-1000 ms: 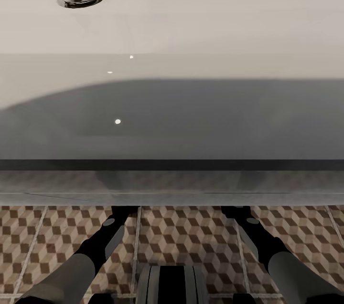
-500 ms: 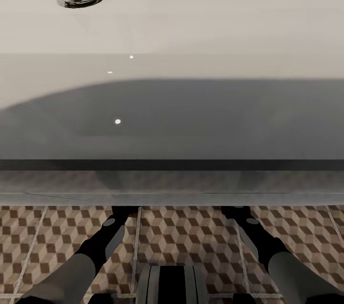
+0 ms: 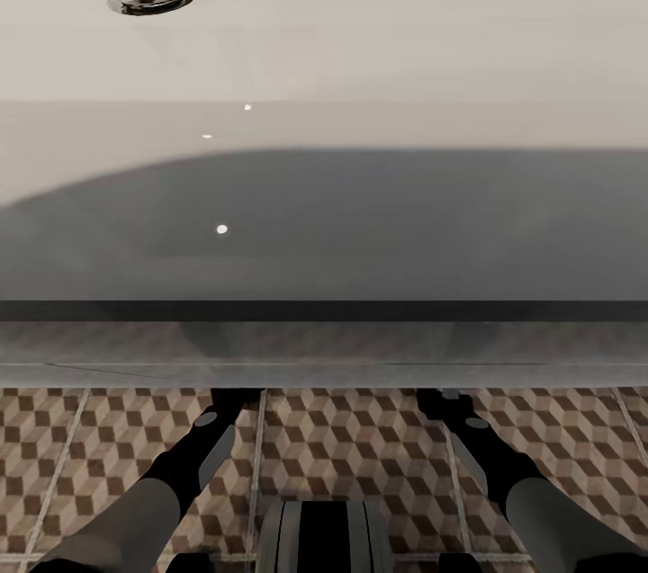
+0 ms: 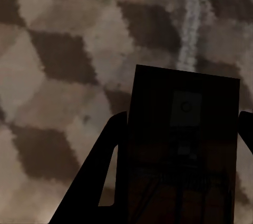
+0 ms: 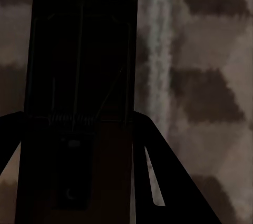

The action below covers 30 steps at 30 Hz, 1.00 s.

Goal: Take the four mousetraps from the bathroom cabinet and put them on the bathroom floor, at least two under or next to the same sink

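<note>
Mousetraps point(image 4: 182, 150) point(image 5: 79, 103) sat clamped in left gripper point(image 4: 176, 182) and right gripper point(image 5: 79, 145), low under bathroom sink point(image 3: 324, 222), presumably for floor point(image 3: 360, 447) placement

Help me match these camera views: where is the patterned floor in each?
Head view: floor along the bottom, below the sink.
Left wrist view: floor behind the left mousetrap.
Right wrist view: floor behind the right mousetrap.
Shared landmark: a pale grout line.
</note>
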### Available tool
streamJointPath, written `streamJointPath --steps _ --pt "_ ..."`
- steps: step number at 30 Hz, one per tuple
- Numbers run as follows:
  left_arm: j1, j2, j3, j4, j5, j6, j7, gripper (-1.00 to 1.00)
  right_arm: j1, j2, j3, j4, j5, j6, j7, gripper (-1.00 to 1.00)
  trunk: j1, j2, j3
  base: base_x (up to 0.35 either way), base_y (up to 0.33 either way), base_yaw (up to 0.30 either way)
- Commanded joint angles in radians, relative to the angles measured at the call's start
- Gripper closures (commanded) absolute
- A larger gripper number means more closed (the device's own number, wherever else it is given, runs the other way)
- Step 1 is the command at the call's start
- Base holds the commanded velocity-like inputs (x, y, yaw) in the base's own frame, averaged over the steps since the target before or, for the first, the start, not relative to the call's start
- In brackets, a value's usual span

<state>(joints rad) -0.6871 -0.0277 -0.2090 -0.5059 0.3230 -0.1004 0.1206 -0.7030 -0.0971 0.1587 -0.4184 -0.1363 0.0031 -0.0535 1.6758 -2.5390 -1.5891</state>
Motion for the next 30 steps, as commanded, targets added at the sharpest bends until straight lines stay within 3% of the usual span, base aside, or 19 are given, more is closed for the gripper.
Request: streamJointPath --steps 1,30 --pt "0.000 0.001 -0.009 0.000 0.007 -0.004 0.011 1.00 0.000 -0.001 0.008 -0.001 -0.013 -0.001 -0.003 1.00 0.000 0.000 0.000 0.000 0.000 0.000" --pt "-0.001 -0.003 -0.009 0.000 0.010 -0.001 0.011 1.00 -0.001 -0.001 0.005 0.000 -0.008 -0.003 -0.003 1.00 0.000 0.000 0.000 0.000 0.000 0.000"
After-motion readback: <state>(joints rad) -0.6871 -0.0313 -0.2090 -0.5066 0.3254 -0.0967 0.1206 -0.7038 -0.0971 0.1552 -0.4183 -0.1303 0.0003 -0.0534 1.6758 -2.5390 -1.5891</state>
